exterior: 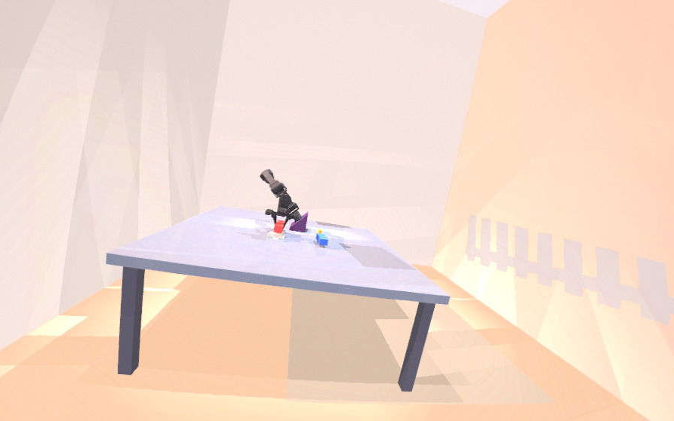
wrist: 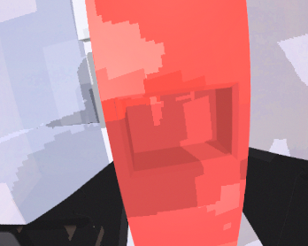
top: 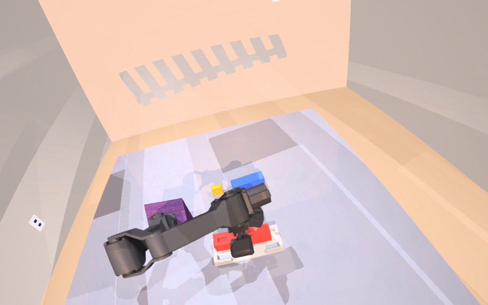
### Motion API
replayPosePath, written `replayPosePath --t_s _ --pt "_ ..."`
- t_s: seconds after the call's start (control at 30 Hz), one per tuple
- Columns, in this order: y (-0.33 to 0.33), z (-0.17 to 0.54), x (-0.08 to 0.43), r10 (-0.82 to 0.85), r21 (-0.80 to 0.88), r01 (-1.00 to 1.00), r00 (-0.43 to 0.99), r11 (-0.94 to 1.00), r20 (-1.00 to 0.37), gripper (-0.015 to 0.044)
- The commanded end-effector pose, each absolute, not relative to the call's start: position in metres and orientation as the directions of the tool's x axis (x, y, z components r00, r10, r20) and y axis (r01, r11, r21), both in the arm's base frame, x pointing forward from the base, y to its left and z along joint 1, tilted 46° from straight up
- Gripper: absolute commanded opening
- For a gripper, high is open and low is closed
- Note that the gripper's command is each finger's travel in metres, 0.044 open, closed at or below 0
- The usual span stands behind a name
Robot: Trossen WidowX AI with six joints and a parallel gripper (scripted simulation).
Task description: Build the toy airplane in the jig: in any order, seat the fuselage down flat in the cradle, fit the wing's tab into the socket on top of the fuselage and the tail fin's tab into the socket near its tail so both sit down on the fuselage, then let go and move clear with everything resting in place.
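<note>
The red fuselage (top: 262, 233) (exterior: 278, 226) (wrist: 167, 195), socketed on top, is held lengthwise over the white jig (top: 259, 251) (exterior: 276, 236) (wrist: 80, 19); its seating is unclear. The blue wing (top: 245, 180) (exterior: 321, 239) lies on the table, unfitted; the small yellow fin (top: 217, 190) (exterior: 319, 231) is near it.

No text, label, brand, number or sign can be read in any of the views.
</note>
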State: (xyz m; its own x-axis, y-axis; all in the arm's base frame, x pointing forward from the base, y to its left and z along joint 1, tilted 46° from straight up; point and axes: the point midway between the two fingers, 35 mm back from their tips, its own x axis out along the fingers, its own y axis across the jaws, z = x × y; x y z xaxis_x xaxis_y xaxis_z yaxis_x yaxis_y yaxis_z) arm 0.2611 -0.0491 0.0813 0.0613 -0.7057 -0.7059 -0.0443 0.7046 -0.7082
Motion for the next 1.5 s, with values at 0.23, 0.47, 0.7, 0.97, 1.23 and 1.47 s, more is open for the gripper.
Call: replayPosePath --t_s 0.23,0.47,0.7,0.97,1.23,1.47 --pt "-0.060 0.072 0.260 -0.712 -0.714 -0.051 0.059 0.698 -0.700 0.0197" --pt "-0.058 0.073 0.261 -0.707 -0.710 -0.044 0.060 0.703 -0.704 0.0158" --pt "-0.058 0.073 0.261 -0.707 -0.710 -0.044 0.060 0.703 -0.704 0.0131" --pt "-0.058 0.073 0.261 -0.707 -0.710 -0.044 0.060 0.703 -0.704 0.0341" --pt "-0.058 0.073 0.261 -0.707 -0.710 -0.044 0.060 0.703 -0.704 0.0440" --pt "-0.019 0.107 0.263 -0.701 -0.703 -0.050 0.060 0.709 -0.711 0.0440"
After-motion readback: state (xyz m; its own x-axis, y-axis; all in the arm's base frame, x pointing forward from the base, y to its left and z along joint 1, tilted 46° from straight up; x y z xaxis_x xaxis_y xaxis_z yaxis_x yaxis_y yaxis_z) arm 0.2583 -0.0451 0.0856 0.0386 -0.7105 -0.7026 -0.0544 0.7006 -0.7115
